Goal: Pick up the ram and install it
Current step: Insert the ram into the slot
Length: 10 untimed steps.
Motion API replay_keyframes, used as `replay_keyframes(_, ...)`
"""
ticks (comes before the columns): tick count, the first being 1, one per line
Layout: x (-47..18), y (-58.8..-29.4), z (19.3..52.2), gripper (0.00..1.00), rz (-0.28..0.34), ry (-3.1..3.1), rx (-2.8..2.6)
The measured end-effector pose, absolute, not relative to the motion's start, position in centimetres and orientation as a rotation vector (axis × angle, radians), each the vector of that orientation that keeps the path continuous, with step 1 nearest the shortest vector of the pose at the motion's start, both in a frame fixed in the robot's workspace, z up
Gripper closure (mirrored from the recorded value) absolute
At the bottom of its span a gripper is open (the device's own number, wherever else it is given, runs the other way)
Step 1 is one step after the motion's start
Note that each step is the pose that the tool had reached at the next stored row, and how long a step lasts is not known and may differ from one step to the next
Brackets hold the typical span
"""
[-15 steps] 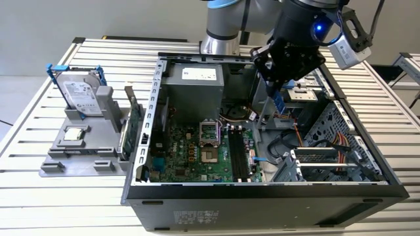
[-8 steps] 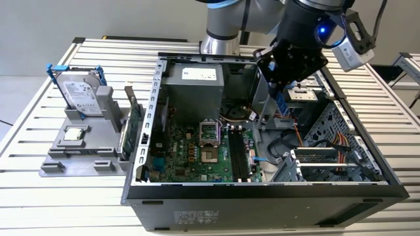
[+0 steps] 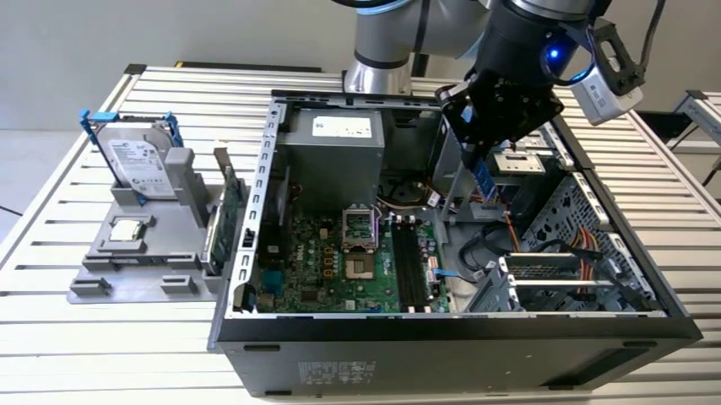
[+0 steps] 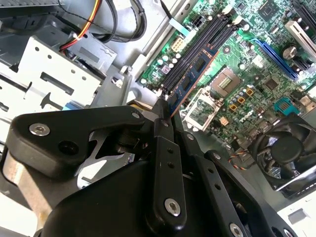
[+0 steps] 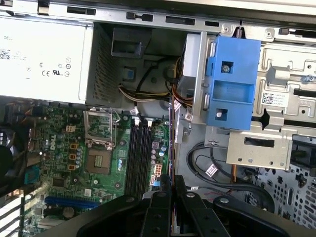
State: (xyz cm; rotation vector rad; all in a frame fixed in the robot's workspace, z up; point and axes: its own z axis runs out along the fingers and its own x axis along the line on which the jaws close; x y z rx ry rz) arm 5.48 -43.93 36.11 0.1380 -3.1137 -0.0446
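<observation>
Claw: the gripper [image 4: 164, 114] is clenching tight on one end of the ram, with a black finger pressing on each side.
Ram: the ram [image 4: 190, 81] is sticking out past the fingertips and hanging in the air beside the green board, near the slots but not sitting in one yet.
Slots: the long black slots [image 5: 139, 158] are lying side by side on the green board.
Green board: the green board [image 5: 59, 148] is lying flat in the bottom of the open computer case [image 3: 451, 337].
Fan: a black fan [image 4: 286, 153] is sitting at one edge of the board.
Blue part: a blue plastic piece [image 5: 232, 81] is hanging on the metal frame beside the board.
Sticker: a small white sticker [image 5: 274, 98] with tiny print is sitting on that frame.
Silver box: a silver box [image 5: 39, 54] is showing a white label with small writing.
Hard drive: a hard drive [image 3: 141, 164] in a blue frame is standing on a grey tray [image 3: 135, 270] outside the case, on the exterior view's left, showing a white label.
Table: the metal table [image 3: 67, 337] is carrying the case and the tray.
</observation>
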Motion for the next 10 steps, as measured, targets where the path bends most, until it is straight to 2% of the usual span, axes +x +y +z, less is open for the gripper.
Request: replay_keyframes(10,5.49,-44.04,36.00,1.00,-0.048,-3.114,0.137)
